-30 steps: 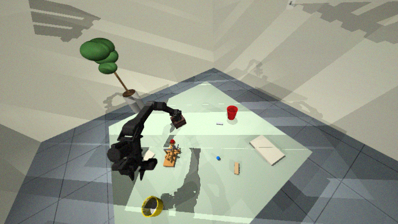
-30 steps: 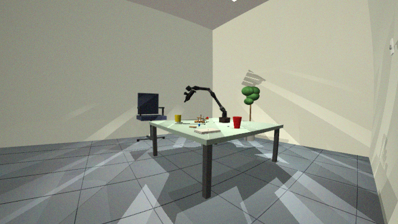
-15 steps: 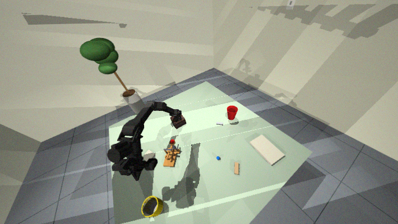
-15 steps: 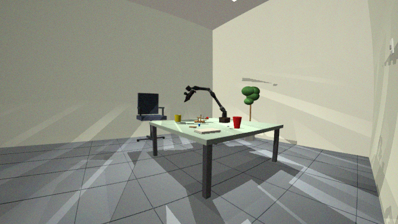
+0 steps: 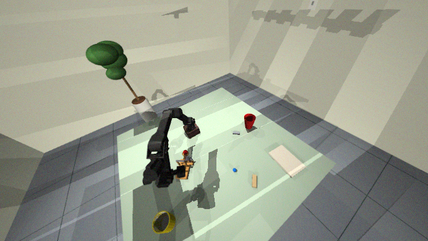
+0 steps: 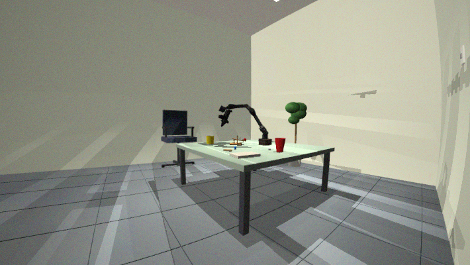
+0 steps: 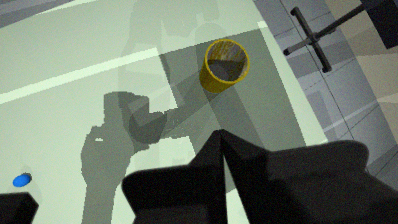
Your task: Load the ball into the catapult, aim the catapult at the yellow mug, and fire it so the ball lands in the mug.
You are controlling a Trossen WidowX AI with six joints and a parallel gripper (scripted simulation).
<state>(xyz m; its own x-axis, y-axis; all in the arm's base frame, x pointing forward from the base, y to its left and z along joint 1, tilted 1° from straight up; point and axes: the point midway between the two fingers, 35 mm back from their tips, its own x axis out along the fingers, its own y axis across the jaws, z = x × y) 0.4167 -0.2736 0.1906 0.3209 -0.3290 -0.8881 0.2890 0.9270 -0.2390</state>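
The orange wooden catapult [image 5: 189, 163] [image 6: 235, 144] stands on the table, partly hidden by my arm in the top view. A red ball [image 5: 185, 152] [image 6: 244, 140] sits at the end of its throwing arm. A blue ball [image 5: 234, 170] [image 6: 235, 148] [image 7: 22, 180] lies on the table apart from it. The yellow mug [image 5: 163, 222] [image 6: 210, 140] [image 7: 225, 65] stands upright near the table's edge. My gripper [image 6: 222, 125] [image 7: 219, 134] is shut and empty, high above the table, with its fingertips together. The catapult is out of the wrist view.
A red cup [image 5: 249, 121] [image 6: 280, 144], a small grey block [image 5: 236, 132], a wooden block [image 5: 254, 181] [image 6: 227, 150] and a pale flat board [image 5: 286, 160] [image 6: 245, 154] are on the table [image 5: 217, 229]. A potted plant [image 5: 144, 108] and an office chair [image 6: 175, 122] stand beyond it.
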